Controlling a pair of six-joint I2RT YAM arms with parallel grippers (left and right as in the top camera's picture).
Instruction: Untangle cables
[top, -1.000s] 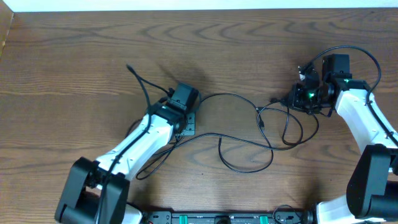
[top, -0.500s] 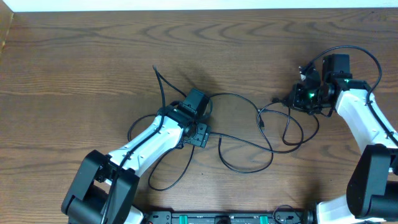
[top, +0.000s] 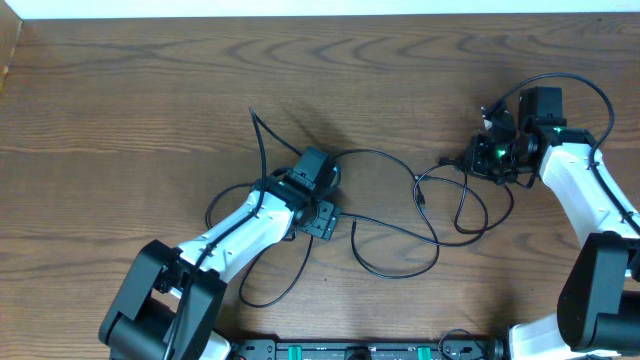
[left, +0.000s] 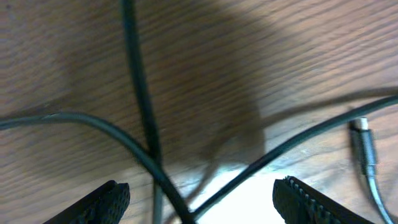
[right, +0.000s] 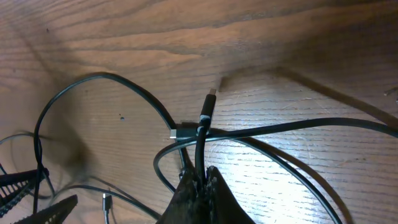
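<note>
Overhead: left fingers (left: 305, 199) moved right, now wide over cables (left: 140, 93); right fingers (right: 219, 200) unchanged, pinching cable (right: 200, 146).

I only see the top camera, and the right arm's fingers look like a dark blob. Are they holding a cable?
Observer: Yes. The right wrist view shows the right fingers shut on a black cable, just below its plug.
Operator: What about the left fingers? The arm covers them.
Observer: The left fingers are open. Several cables cross on the table between them, none gripped.
Operator: Is there a plug down there?
Observer: Yes, a silver-tipped plug lies on the table near one fingertip.
</note>
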